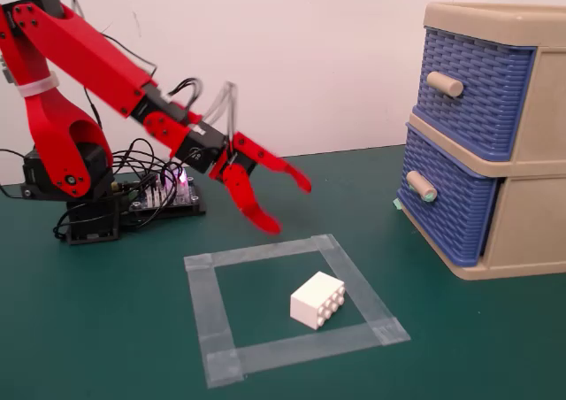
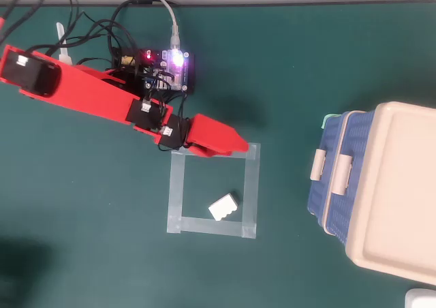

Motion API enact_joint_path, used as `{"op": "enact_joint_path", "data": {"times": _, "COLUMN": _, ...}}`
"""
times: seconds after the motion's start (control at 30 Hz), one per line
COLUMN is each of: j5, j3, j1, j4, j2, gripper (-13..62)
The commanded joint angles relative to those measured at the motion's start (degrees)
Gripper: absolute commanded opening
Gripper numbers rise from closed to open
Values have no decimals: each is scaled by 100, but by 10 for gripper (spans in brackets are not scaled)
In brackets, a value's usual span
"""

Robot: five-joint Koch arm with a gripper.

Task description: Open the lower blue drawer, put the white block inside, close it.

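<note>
The gripper [image 1: 288, 207], jaws part open and empty, hung well left of the shut lower blue drawer [image 1: 447, 203].

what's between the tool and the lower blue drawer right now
Nothing but bare green table. In the overhead view the stretch from the tool to the lower blue drawer is clear; the white block sits off that line, inside the tape square.

Bright even light, soft shadows
</note>
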Motion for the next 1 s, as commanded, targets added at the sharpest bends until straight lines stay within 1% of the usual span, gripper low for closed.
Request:
{"op": "enact_joint_path", "data": {"times": 0.0, "j5": 378, "j3": 26, "j1": -229, "j4": -2391, "j2": -510, "gripper": 334}}
{"op": "enact_joint_path", "data": {"times": 0.07, "j5": 483, "j3": -35, "j1": -264, "j4": -3296, "j2": -1283, "gripper": 334}}
{"op": "enact_joint_path", "data": {"times": 0.17, "j5": 624, "j3": -782, "j1": -255, "j4": -4395, "j2": -2610, "gripper": 333}}
{"op": "enact_joint_path", "data": {"times": 0.27, "j5": 624, "j3": -1591, "j1": -211, "j4": -4904, "j2": -3727, "gripper": 332}}
{"op": "enact_joint_path", "data": {"times": 0.33, "j5": 624, "j3": -2206, "j1": -202, "j4": -4887, "j2": -4219, "gripper": 319}}
{"op": "enact_joint_path", "data": {"times": 0.43, "j5": 642, "j3": -2839, "j1": -123, "j4": -4614, "j2": -4474, "gripper": 308}}
{"op": "enact_joint_path", "data": {"times": 0.67, "j5": 659, "j3": -3964, "j1": -62, "j4": -3858, "j2": -4562, "gripper": 306}}
{"op": "enact_joint_path", "data": {"times": 0.97, "j5": 677, "j3": -5089, "j1": -114, "j4": -3094, "j2": -5071, "gripper": 191}}
